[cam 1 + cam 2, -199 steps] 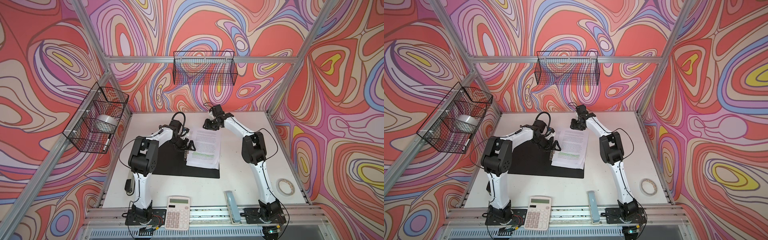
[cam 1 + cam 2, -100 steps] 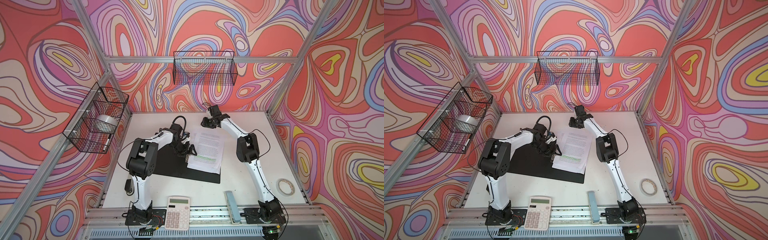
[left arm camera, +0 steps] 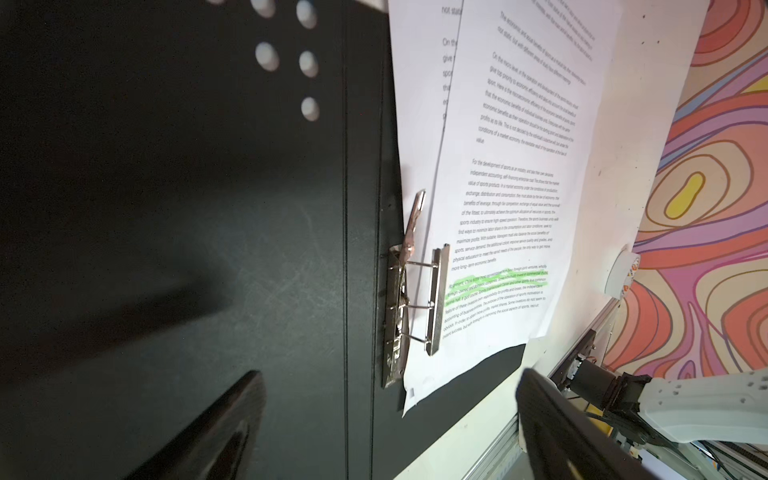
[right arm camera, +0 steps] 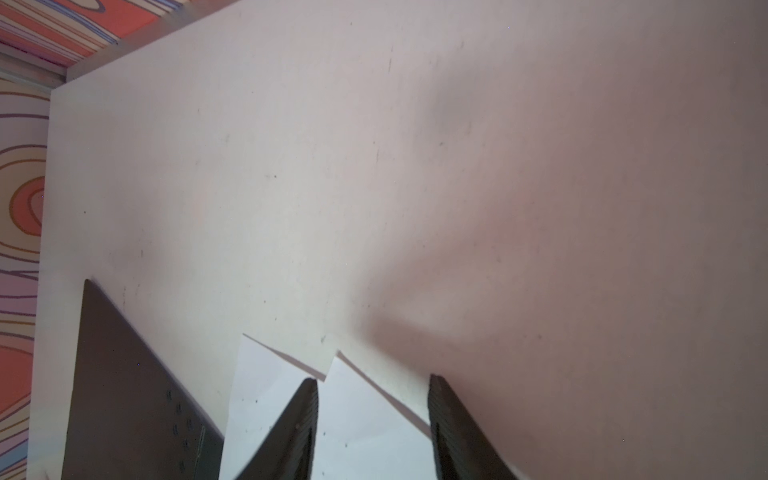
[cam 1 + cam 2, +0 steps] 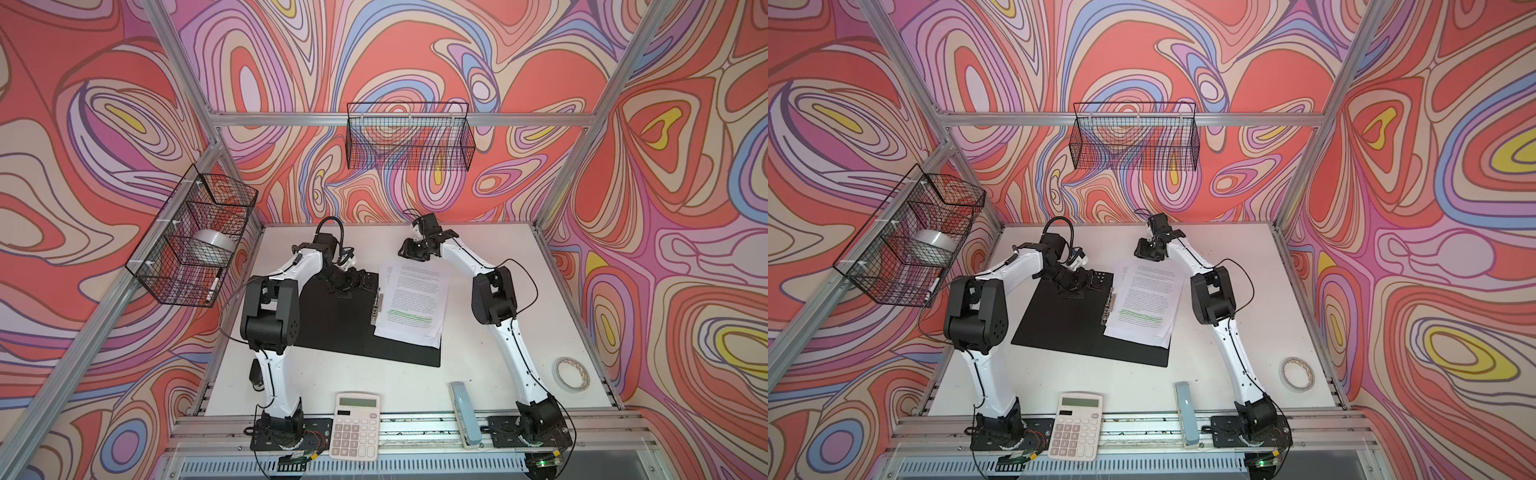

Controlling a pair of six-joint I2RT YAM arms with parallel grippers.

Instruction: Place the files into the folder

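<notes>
1. Folder (image 5: 332, 328) open flat in the middle of the white table (image 5: 507, 241), black inside up, slightly askew; metal clip (image 3: 415, 299) on the spine, lever raised.
2. Files (image 5: 415, 299) on the folder's right half, sheets skewed and fanned rather than squared, green-highlighted lines toward the near end. Far edge out past the folder's far edge onto bare table; left edge lying under the clip's bar in the left wrist view.
3. Left gripper (image 5: 358, 282) low over the folder's far end, by the spine and just left of the files; jaws spread wide, nothing between them.
4. Right gripper (image 4: 372, 380) at the files' far edge, jaws partly apart and astride a far corner of the top sheet, not closed on the paper. Contact between tips and paper impossible to tell.
5. On the near rail: pink calculator (image 5: 355, 424) and pale-blue stapler (image 5: 463, 415). Tape roll (image 5: 571, 374) at near right, well apart from the folder.
</notes>
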